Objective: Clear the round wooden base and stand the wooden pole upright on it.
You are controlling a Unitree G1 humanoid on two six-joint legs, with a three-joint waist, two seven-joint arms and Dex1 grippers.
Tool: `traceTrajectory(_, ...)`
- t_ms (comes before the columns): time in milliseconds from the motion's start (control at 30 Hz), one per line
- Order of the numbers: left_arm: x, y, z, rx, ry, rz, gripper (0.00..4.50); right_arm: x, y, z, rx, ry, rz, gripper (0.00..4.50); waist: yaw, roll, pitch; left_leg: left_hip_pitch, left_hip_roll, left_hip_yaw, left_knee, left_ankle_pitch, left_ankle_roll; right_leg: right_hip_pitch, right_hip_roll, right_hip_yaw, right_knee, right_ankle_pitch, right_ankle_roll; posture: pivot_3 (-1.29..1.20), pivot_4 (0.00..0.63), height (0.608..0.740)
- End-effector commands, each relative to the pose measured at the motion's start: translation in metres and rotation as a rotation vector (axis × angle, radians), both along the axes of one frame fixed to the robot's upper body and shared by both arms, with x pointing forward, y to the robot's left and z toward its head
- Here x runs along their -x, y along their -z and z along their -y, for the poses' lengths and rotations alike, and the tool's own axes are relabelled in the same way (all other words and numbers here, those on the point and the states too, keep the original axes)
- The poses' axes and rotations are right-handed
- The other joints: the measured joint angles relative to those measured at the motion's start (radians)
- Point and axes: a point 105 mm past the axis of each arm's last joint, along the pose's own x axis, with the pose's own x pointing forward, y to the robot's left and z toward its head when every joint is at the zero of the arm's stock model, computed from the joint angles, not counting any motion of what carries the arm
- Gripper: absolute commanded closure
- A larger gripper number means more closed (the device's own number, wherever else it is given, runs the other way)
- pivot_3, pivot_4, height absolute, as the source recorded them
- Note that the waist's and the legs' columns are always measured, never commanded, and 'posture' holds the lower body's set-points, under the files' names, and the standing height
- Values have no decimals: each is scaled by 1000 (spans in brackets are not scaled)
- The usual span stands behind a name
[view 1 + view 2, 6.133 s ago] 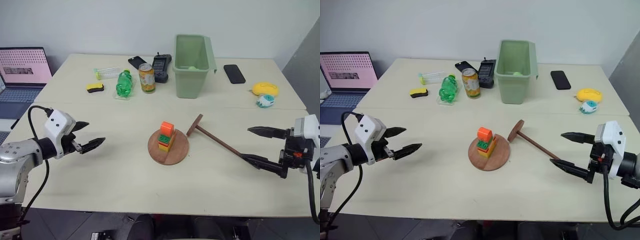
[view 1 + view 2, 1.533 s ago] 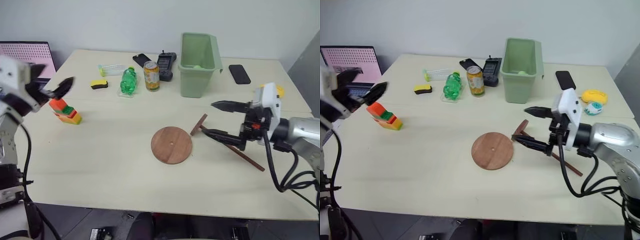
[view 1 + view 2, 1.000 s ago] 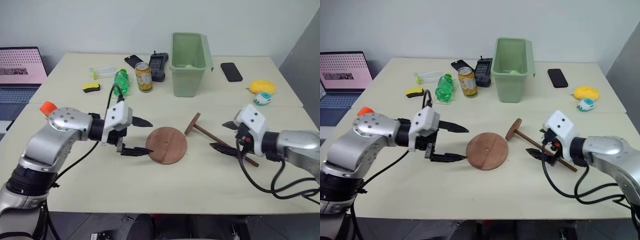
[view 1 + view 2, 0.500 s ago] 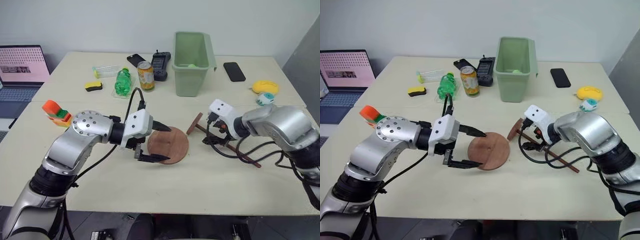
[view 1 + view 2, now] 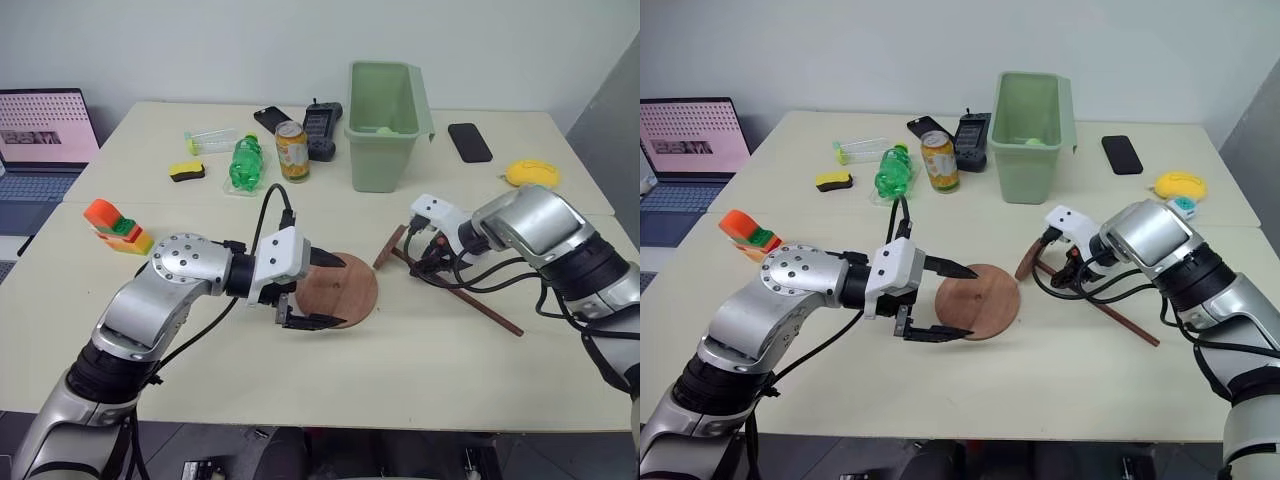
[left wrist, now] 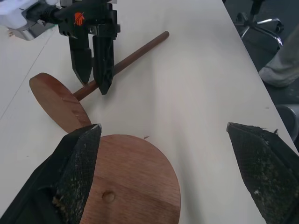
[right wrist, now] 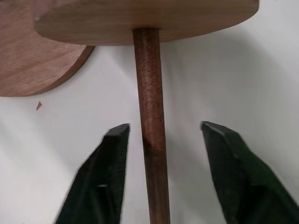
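Head views: round wooden base [image 5: 337, 288] bare at table centre; left gripper [image 5: 318, 290] spread wide over its near-left edge. Wooden pole [image 5: 462, 294] lies just right of it, disc end propped nearest the base.

Left wrist view: right gripper [image 6: 92, 78] at the rod.

Right wrist view: fingers [image 7: 103, 179] straddle the rod, gaps either side, not clamped.

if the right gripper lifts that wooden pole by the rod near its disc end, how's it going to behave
The wooden pole looks like solid wood, so probably stiff, no sag. The right gripper straddles the rod close to the disc, so the long free end may droop and twist in the fingers. The smooth round rod may also roll or slip unless squeezed firmly.
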Motion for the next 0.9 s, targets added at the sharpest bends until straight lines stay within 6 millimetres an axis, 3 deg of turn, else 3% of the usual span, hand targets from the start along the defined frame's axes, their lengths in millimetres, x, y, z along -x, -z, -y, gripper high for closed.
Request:
traceTrajectory(33, 5, -3, 4, -2, 26, 43, 0, 0, -11, -4, -22, -7, 14, 3260, 0, 0, 0, -1, 0, 0, 0, 0, 0, -1, 0, 0, 0, 0, 0, 0, 150, 740)
traceTrajectory(133, 4, -3, 3, -3, 26, 42, 0, 1, -13, -5, -34, 2, 15, 3921, 0, 0, 0, -4, 0, 1, 1, 0, 0, -5, 0, 1, 2, 0, 0, 0, 150, 740)
traceTrajectory(200, 1, -4, -1, -4, 9, 40, 0, -2, -27, -5, -57, 13, 68, 4286, 0, 0, 0, -4, 0, 1, 1, 0, 0, -6, -1, 1, 3, 0, 0, 0, 150, 740)
traceTrajectory(333, -10, -10, -20, -5, -70, 45, 0, -9, -82, -4, -144, 5, 293, 4286, 0, 0, 0, -5, 0, 2, 1, 0, 0, -7, -1, 1, 3, 0, 0, 0, 150, 740)
traceTrajectory(467, -15, -13, -37, -16, -131, 41, 0, 0, -120, -15, -274, -3, 435, 4286, -1, 0, 0, -5, 1, 2, 1, 0, 0, -8, -1, 1, 4, 0, 0, 0, 150, 740)
traceTrajectory(567, -18, -12, -65, -45, -235, 13, 0, 22, -153, -39, -472, -131, 692, 4286, -5, 0, 0, -5, 1, 2, 0, 0, 0, -8, -1, 2, 4, 0, 0, 0, 150, 740)
traceTrajectory(667, -17, -4, -91, -104, -306, 16, 0, 46, -153, -57, -684, -199, 854, 4286, -8, -1, -1, -5, 3, 0, -2, 0, 0, -8, 0, 0, 3, 0, 0, 0, 150, 740)
traceTrajectory(767, -13, -1, -98, -120, -311, 9, 0, 57, -150, -68, -762, -227, 896, 4286, -8, 2, 1, -4, 2, 1, 0, 0, 0, -8, -1, 1, 6, 0, 0, 0, 150, 740)
traceTrajectory(900, -4, 4, -103, -145, -302, -16, 0, 72, -153, -90, -1059, -223, 923, 4286, -7, 1, 0, -3, 0, 2, 1, 1, -1, -8, -1, 1, 9, 0, 0, 0, 150, 740)
